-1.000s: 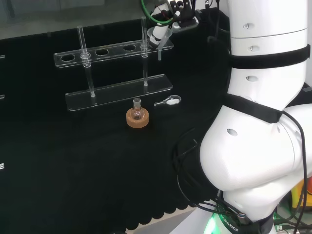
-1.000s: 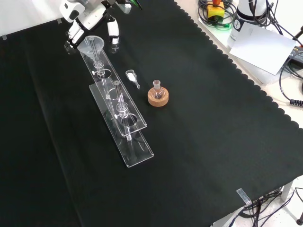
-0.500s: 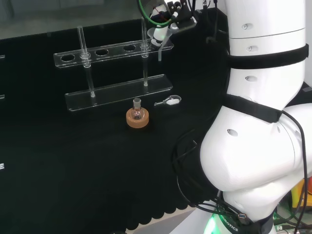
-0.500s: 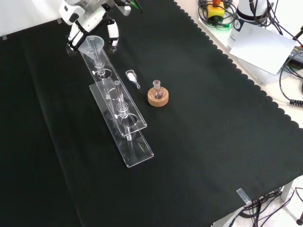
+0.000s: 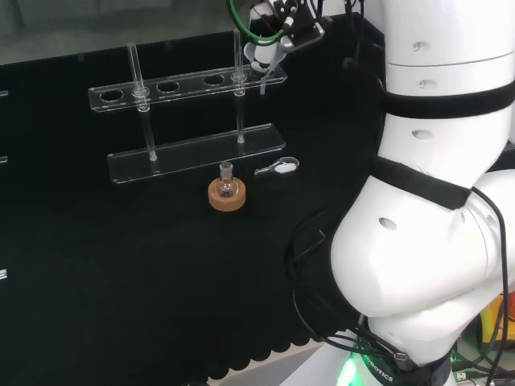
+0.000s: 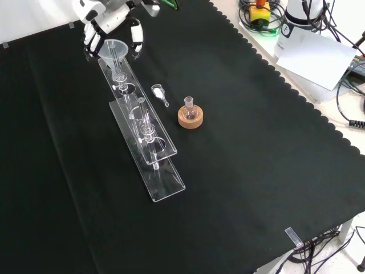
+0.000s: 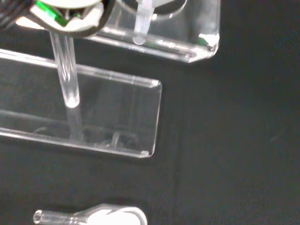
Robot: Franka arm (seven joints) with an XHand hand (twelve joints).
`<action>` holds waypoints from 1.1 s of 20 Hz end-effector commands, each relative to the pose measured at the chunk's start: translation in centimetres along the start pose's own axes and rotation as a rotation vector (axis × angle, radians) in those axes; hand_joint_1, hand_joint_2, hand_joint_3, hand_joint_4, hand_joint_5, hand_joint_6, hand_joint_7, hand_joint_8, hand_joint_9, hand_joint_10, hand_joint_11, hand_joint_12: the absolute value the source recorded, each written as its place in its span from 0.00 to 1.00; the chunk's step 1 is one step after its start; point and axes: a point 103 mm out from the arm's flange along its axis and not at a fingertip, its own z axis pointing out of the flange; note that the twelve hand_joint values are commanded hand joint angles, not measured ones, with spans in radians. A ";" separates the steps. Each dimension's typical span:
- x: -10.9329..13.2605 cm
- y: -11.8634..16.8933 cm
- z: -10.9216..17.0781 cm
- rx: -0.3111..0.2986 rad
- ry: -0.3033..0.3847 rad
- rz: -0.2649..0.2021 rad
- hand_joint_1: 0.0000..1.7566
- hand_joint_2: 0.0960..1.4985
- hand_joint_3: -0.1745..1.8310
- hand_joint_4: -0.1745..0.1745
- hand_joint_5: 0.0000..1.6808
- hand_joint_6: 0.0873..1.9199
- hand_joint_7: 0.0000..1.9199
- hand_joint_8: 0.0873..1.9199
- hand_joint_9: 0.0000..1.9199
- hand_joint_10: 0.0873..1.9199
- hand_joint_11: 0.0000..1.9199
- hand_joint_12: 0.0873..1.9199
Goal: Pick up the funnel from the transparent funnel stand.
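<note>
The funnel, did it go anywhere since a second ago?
Yes. In the head view the funnel has risen, stem higher against the stand's top plate, held in the hand.

Almost no legible text, label, number or sign appears in any view. The white sheet of paper lying beyond the scalloped edge of the black cloth, in the front view's upper right, shows a blank face. Small pale letters on the base of the white robot arm in the head view end in 'OTICS'.
</note>
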 end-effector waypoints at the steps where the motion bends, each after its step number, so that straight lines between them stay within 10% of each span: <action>1: 0.2 -1.8 -2.9 -0.053 -0.063 0.018 0.52 0.36 0.41 0.54 0.32 0.00 0.19 0.34 0.32 0.29 0.33 0.68; 22: -0.3 -15.4 -6.1 -0.071 -0.085 0.092 0.53 0.35 0.43 0.53 0.34 0.01 0.22 0.33 0.40 0.26 0.34 0.68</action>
